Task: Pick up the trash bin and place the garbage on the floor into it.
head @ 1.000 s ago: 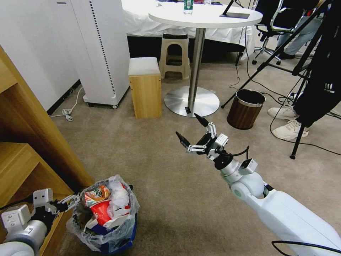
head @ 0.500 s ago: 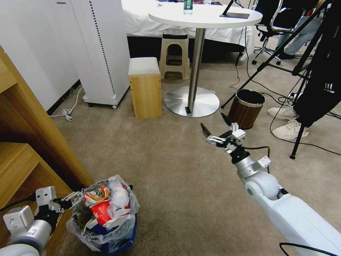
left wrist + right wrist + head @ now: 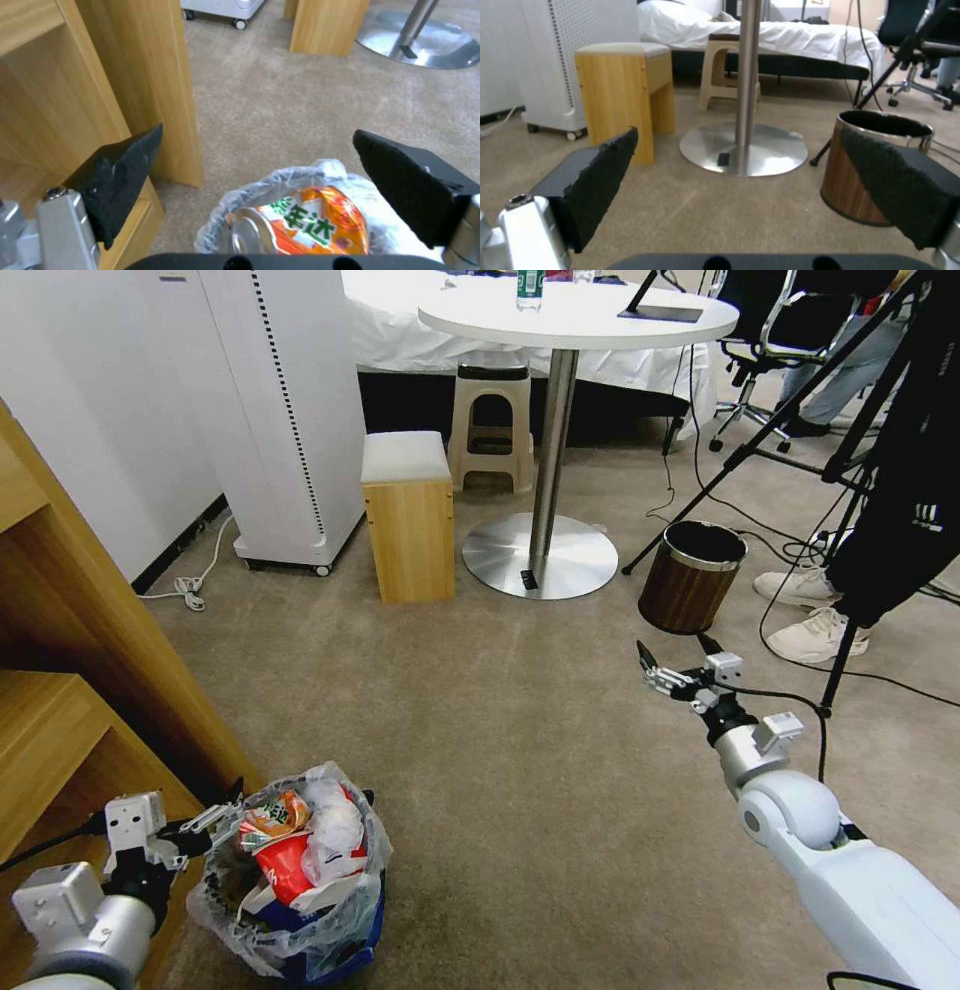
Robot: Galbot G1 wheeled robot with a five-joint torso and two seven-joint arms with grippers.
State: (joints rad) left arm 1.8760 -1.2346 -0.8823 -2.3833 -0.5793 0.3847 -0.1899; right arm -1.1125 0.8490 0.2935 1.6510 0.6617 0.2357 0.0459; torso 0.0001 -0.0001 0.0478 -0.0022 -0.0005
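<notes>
small round blue trash bin (image 3: 300, 920) with a crinkly translucent whitish liner bearing a blue patch, holding a crushed orange can (image 3: 310, 221) with green lettering and a red-white paper cup (image 3: 290, 870). plain beige short-pile carpet floor (image 3: 500, 770). brown wood-grain bin (image 3: 690, 575) with a silver metal rim; pale wooden stool (image 3: 408, 515) with a white top.
</notes>
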